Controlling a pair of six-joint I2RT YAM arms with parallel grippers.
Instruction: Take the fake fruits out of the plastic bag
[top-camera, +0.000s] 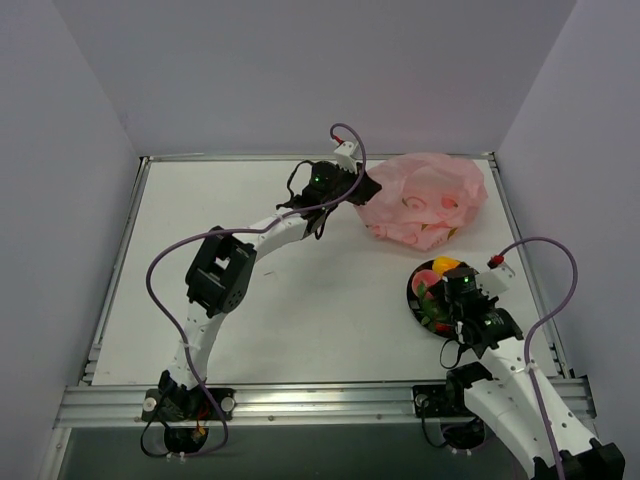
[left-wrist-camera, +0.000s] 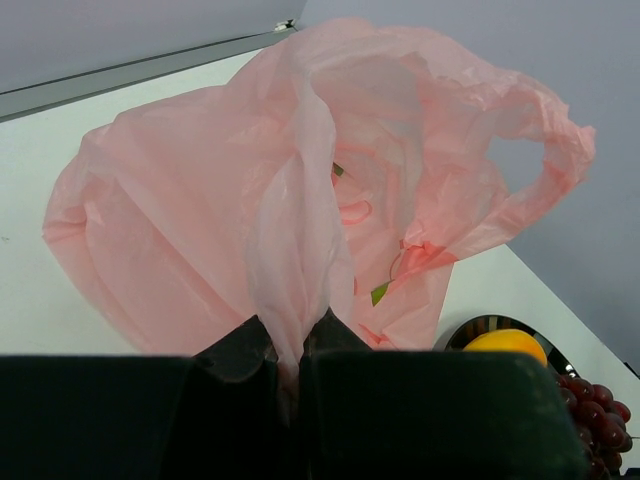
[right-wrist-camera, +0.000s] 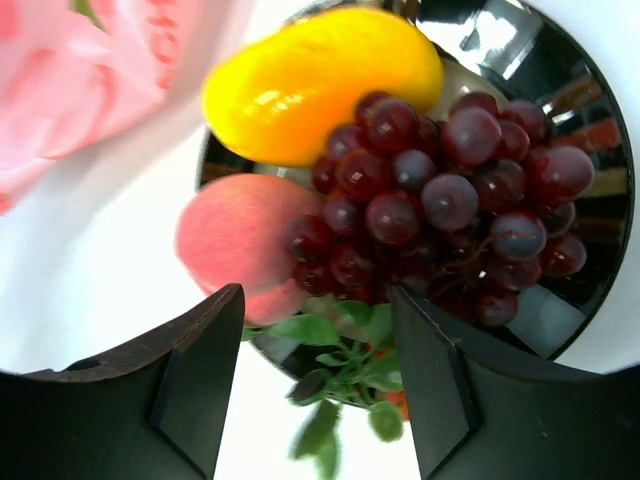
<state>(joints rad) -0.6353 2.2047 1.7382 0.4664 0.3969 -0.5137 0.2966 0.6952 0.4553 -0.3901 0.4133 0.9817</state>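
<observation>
Your left gripper (left-wrist-camera: 290, 345) is pinching a gathered fold of the thin translucent pink plastic bag (left-wrist-camera: 250, 190), with its two dark fingers pressed together and the film rising out from between them in a crumpled ridge. The bag is billowing up loosely above that pinch, with one handle loop standing open at its right. From above, you are gripping it at its left edge while the rest is lying heaped on the far right part of the white table (top-camera: 300, 320). Darker pink-red marks and a small green sliver are showing through the film, but you cannot tell whether any fruit is lying inside. Your right gripper (right-wrist-camera: 318, 300) is hovering over the round black-rimmed plate (right-wrist-camera: 600, 230) with its jaws standing apart and nothing clamped between them. The green leaves of the red plastic strawberry (right-wrist-camera: 345, 345) are lying in the gap, touching neither finger as far as the wrist view shows. Just beyond them, the dark purple plastic grape bunch (right-wrist-camera: 440, 210) is sitting across the middle of the plate, the pink plastic peach (right-wrist-camera: 235, 245) is leaning against its left side, and the yellow-orange plastic fruit (right-wrist-camera: 310, 85) is resting at the plate's far edge. The plate is sitting on the table just beside the near edge of the bag.
</observation>
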